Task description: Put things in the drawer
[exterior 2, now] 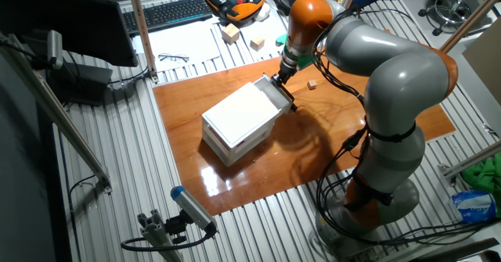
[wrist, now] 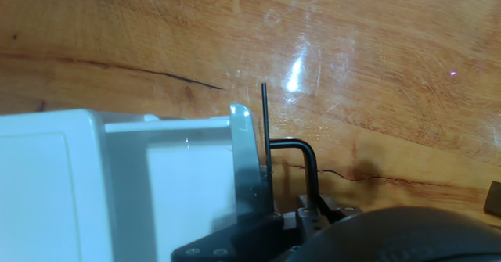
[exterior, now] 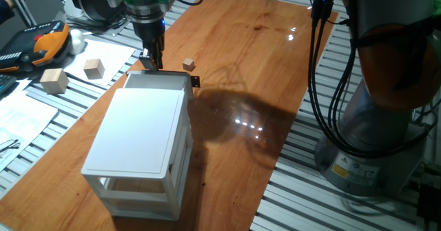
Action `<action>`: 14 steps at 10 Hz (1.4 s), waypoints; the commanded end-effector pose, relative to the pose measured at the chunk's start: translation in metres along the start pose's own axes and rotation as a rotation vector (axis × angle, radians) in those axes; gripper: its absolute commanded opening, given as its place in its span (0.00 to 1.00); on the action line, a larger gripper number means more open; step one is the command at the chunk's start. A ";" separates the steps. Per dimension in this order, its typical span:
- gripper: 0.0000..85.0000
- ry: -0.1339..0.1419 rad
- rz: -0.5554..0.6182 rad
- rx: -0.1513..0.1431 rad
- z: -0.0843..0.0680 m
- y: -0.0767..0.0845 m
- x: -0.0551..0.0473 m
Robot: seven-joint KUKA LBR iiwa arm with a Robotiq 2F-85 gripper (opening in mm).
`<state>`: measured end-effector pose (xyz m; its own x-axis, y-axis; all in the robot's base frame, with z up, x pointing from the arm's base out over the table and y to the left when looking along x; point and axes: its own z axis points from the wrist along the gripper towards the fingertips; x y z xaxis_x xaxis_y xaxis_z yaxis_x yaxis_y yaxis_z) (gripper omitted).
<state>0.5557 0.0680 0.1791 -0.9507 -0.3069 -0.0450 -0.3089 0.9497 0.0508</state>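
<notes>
The tiny wooden cube point(exterior: 189, 65) is seen lying on the bare wooden tabletop point(exterior: 275, 65), just beyond the drawer's front and a little to the side of it, untouched and apart from the cabinet. In the other fixed view it point(exterior 2: 311, 84) is shown well clear of the gripper. It is not held and it is not in the drawer, so the placing itself is judged as not yet done.

The drawer point(exterior: 157, 81) is found at the top level of the white cabinet point(exterior: 141, 138), and a strip of its open tray is exposed past the cabinet's top panel, which suggests it is pulled out part of the way. In the hand view the tray's white inside point(wrist: 184, 192) appears bare, with nothing visibly lying in it.

The gripper point(exterior: 151, 60) is positioned at the drawer's front wall, next to the black knob point(exterior: 195, 82). In the hand view the tray's translucent front wall is seen right at the gripper. The jaws look partly open, but whether anything is pinched between them cannot be told; no cube is carried.

What is left is judged to be most of the task: the opening may need finishing, then the cube must be fetched and released into the tray.

Two larger pale blocks point(exterior: 54, 81) are left on the papers beyond the board.
</notes>
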 end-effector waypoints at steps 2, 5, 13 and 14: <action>0.00 0.015 -0.018 -0.001 0.000 0.000 0.000; 0.00 0.013 -0.015 0.002 0.000 0.000 0.000; 0.00 0.014 0.000 0.011 0.000 0.002 -0.001; 0.00 0.014 0.003 0.011 0.000 0.002 -0.001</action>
<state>0.5565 0.0699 0.1787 -0.9519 -0.3047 -0.0318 -0.3058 0.9512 0.0411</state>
